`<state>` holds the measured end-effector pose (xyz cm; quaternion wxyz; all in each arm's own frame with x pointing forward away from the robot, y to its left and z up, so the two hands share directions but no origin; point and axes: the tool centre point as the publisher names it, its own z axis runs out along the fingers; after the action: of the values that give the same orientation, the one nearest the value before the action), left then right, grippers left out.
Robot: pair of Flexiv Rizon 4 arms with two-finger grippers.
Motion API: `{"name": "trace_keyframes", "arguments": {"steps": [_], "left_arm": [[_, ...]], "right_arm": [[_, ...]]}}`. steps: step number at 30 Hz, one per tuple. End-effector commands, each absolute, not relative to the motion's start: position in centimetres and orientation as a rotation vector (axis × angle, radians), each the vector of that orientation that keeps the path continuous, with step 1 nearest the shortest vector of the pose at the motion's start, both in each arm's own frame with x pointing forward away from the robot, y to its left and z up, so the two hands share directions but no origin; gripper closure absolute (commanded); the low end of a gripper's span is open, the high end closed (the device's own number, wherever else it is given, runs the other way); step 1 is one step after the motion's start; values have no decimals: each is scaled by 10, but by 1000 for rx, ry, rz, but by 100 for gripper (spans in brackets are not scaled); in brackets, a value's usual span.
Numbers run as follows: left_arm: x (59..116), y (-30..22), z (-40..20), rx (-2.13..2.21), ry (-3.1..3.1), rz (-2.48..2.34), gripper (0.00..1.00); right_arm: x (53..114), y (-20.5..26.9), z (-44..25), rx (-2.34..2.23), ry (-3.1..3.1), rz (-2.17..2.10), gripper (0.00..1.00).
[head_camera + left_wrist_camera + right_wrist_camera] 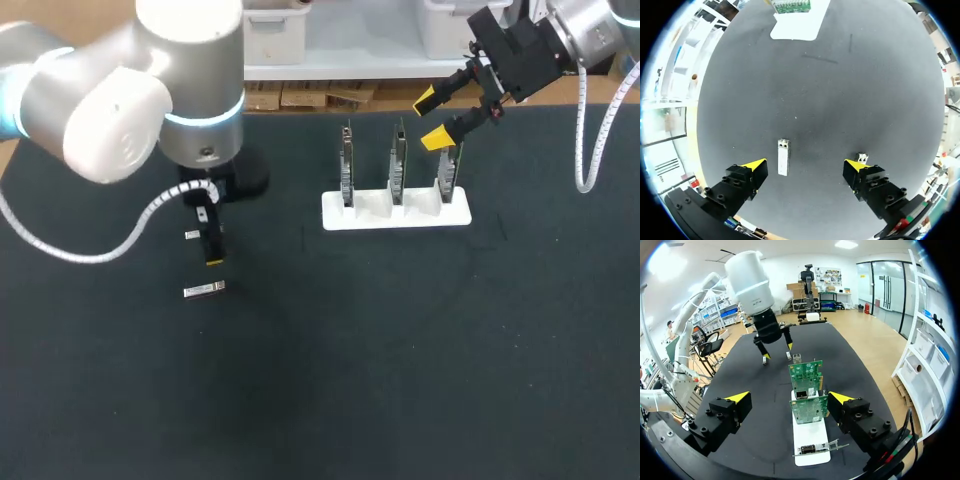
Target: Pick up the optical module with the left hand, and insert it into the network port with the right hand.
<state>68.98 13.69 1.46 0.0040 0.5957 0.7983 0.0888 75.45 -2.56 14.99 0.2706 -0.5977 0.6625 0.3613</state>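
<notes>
A silver optical module (783,157) lies flat on the black mat between the fingers of my left gripper (807,170), closer to one fingertip; the gripper hangs open above it, touching nothing. The head view shows this module (204,290) partly hidden behind the left gripper (207,240). A second small module (861,158) lies by the other fingertip. Three green network cards (809,409) stand upright in a white holder (395,212). My right gripper (438,117) hovers open above the holder's right end, with the cards ahead of its fingers (737,397) and nothing held.
The second module (193,235) lies just beside the left gripper. The left arm's white cable loops over the mat's left part. The right arm's cable (590,150) hangs at the far right. Bare black mat (380,360) fills the front.
</notes>
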Motion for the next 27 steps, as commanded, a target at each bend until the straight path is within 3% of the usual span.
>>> {"name": "trace_keyframes", "arguments": {"steps": [1,27], "left_arm": [[681,149,11,1840,2470,287,0],[702,168,4,1919,2464,127,0]], "right_arm": [[753,-25,150,-1608,1787,970,0],[753,-25,150,-1608,1787,970,0]]}}
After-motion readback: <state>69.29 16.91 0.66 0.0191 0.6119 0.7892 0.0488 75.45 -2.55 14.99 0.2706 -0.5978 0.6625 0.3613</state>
